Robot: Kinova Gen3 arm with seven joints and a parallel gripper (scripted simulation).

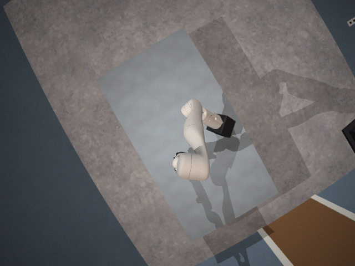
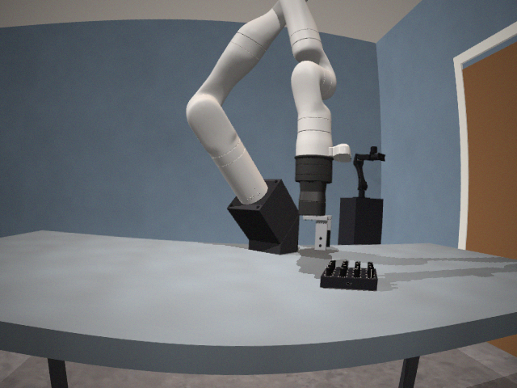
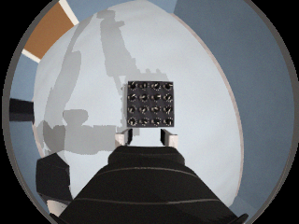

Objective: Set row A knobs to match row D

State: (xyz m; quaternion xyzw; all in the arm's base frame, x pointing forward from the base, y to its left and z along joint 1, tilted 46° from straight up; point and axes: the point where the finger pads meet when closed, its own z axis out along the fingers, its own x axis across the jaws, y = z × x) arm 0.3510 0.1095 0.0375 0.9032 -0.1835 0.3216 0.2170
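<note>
The knob box is a small black box with several rows of black knobs. It stands on the grey table, with a small socket on the side that faces the exterior view. My gripper is open and empty. It points straight down and hangs above the table just behind the box. In the wrist view the box lies just beyond the two fingertips. The knob lines are too small to read. In the top view the arm hides the box.
The arm's black base block stands behind the box. A black stand with a camera is at the table's back right. An orange door is at the right wall.
</note>
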